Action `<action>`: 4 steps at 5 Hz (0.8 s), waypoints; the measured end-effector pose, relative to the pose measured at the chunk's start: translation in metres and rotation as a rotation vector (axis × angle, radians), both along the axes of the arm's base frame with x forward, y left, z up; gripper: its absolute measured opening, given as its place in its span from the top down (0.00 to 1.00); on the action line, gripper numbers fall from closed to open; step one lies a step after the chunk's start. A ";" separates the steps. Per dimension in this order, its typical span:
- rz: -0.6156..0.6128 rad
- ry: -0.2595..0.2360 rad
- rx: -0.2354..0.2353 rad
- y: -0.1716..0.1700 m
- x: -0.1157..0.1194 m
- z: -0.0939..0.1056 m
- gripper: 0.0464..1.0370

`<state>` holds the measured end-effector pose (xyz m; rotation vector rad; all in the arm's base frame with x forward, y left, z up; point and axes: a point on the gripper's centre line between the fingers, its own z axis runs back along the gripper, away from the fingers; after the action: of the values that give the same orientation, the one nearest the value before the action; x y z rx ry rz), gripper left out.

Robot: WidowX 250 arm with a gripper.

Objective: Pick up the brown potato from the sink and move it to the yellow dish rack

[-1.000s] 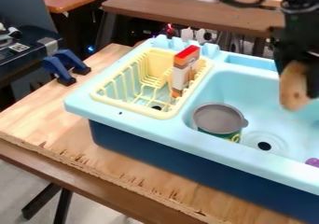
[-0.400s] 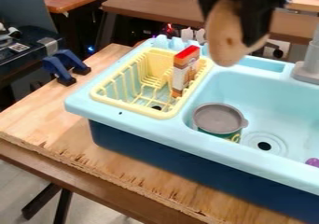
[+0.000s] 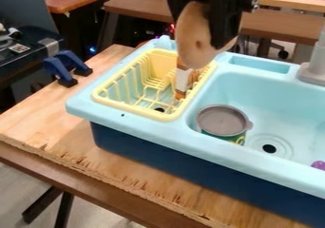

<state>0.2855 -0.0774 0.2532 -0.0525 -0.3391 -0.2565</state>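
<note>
Tan oblong piece [image 3: 193,41], its lower end protruding, is gripped by the black gripper [image 3: 202,31] and overlaps the carton [image 3: 183,79] in the yellow rack [image 3: 136,110] in view. Rounded sides may let it swivel or slip; insufficient clearance could tip the carton.

A robotics lab or workshop is suggested: a toy sink [image 3: 143,137] is set on a rough-edged wooden desk [image 3: 57,127], with blue clamps [image 3: 63,66] on it, and further worktables [image 3: 136,9] are seen behind.
</note>
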 end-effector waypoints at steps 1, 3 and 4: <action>0.014 0.023 0.003 0.022 0.018 -0.015 0.36; 0.098 -0.003 -0.067 0.059 0.033 -0.022 0.36; 0.132 0.019 -0.085 0.073 0.031 -0.024 0.36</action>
<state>0.3169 -0.0044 0.2288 -0.1155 -0.3326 -0.1107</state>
